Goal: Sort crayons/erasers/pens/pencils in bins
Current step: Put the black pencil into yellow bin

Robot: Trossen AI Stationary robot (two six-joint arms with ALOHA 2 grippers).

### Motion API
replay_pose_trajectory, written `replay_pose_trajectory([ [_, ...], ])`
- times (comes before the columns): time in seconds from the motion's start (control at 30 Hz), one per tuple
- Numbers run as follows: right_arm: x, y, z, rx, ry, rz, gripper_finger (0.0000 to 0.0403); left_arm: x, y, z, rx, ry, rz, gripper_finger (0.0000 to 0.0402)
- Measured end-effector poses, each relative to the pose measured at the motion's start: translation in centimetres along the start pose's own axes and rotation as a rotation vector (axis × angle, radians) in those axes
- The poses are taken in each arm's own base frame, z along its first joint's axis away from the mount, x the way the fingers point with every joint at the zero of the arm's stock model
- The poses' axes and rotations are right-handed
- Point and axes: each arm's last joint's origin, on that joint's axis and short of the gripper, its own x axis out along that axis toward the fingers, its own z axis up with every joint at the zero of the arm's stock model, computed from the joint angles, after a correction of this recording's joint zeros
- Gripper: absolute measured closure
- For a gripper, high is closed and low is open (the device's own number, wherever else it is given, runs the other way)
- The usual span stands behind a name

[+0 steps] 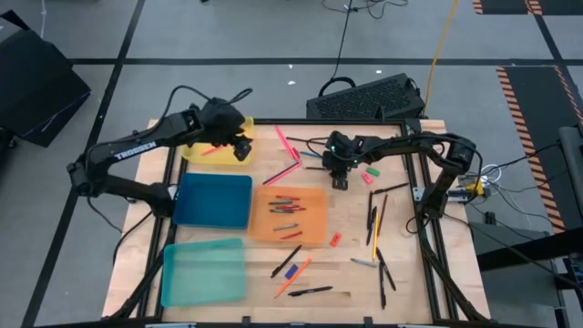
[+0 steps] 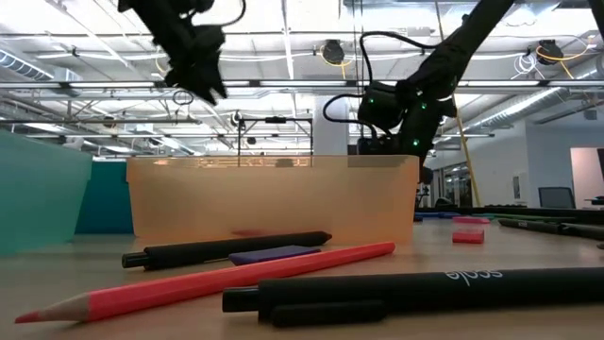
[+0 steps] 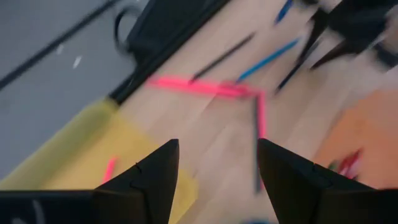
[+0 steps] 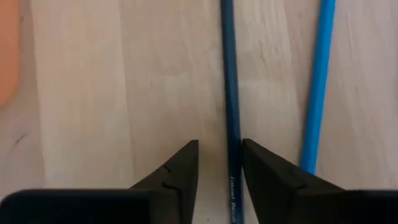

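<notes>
Both arms were dark, nearly black, built of slim tubular links joined by bulkier rounded joint housings. The left arm [image 1: 137, 150] carried white block lettering, "TROSSEN", along its long link, and a thin black cable looped above its wrist. The right arm [image 1: 428, 146] showed small green lights glowing on the housing near its wrist, with a black cable arcing over it. Each pincer had two matte black wedge-shaped fingers [image 3: 146, 180], broad at the base, narrowing to blunt tips, with a faint seam line.
</notes>
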Motion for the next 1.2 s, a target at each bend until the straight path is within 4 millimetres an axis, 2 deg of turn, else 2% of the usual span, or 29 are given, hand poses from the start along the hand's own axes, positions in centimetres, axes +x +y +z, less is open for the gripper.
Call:
replay_pose_trajectory([
  [0.17,0.5,0.4,-1.1,0.034,0.041,0.01,0.0328,-0.2,-2.0,1.4,0.018,-0.161,-0.089,0.0183],
  [0.33,0.8,0.7,-2.1,0.026,0.097,0.015,0.0366,-0.4,-3.2,2.0,0.025,-0.249,-0.14,0.0183],
  [0.5,0.8,1.0,-2.6,-0.019,0.144,0.007,0.0393,-0.7,-3.2,2.3,0.021,-0.277,-0.141,0.0183],
  [0.63,0.0,1.7,-3.1,0.054,0.148,0.039,0.0393,-1.4,-2.9,2.0,-0.006,-0.268,-0.131,0.0183],
  [0.9,-3.7,3.7,-6.0,0.153,-0.096,0.002,0.0393,-1.8,-2.7,1.9,-0.014,-0.271,-0.102,0.0183],
  [1.07,-7.1,4.1,-6.1,0.211,-0.288,-0.035,0.0393,-0.6,-3.3,2.7,-0.028,-0.3,-0.211,0.0183],
  [1.2,-9.7,4.0,-5.3,0.24,-0.488,-0.063,0.0393,0.8,-4.0,3.6,-0.04,-0.352,-0.292,0.0183],
])
